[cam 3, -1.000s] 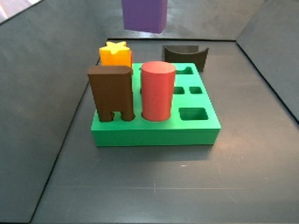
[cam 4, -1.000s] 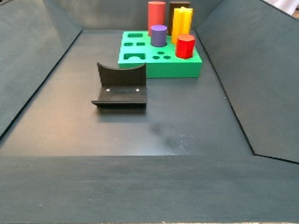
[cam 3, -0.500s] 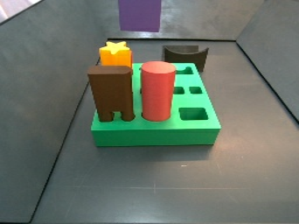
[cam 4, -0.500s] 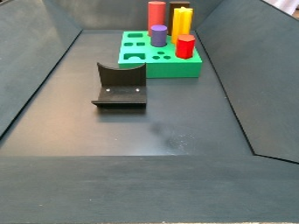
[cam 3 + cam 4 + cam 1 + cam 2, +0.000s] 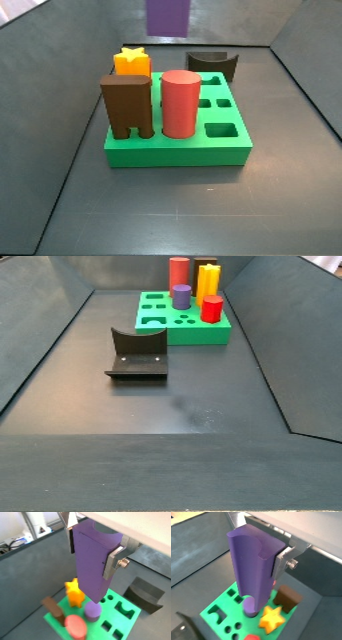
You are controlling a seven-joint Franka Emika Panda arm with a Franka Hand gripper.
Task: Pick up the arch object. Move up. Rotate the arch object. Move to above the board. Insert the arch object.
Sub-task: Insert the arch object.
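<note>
Tall purple arch object (image 5: pixel 92 562) clamped upright in the pincer (image 5: pixel 95 552), high above the board (image 5: pixel 127 616); flat silver fingers (image 5: pixel 113 560) pressed against opposite faces of the slab in both wrist views. Same arch object (image 5: pixel 250 564) seen with a rounded top edge and a groove down 1 face, its lower end hanging apart from the board (image 5: pixel 219 607) and its cut-outs. In a side view, only the lower end of the arch object (image 5: pixel 167 14) visible at the upper edge, well above the board (image 5: pixel 179 150); pincer itself out of that picture.

On the board, in a side view: brown block (image 5: pixel 127 107) with a notched base standing at the near corner, red cylinder (image 5: pixel 181 104) just beside it, orange star piece (image 5: pixel 131 62) behind the brown block. Empty square and slot holes along the green top to the side of the cylinder. Low dark-brown piece (image 5: pixel 211 65) with a curved top sitting on the counter (image 5: pixel 174 210) just behind the board.

From a side view across the counter: board (image 5: pixel 185 320) at the far end carrying a short purple cylinder (image 5: pixel 182 297), and the dark L-shaped fixture (image 5: pixel 136 354) standing on the grey floor near it, apart from the board.
</note>
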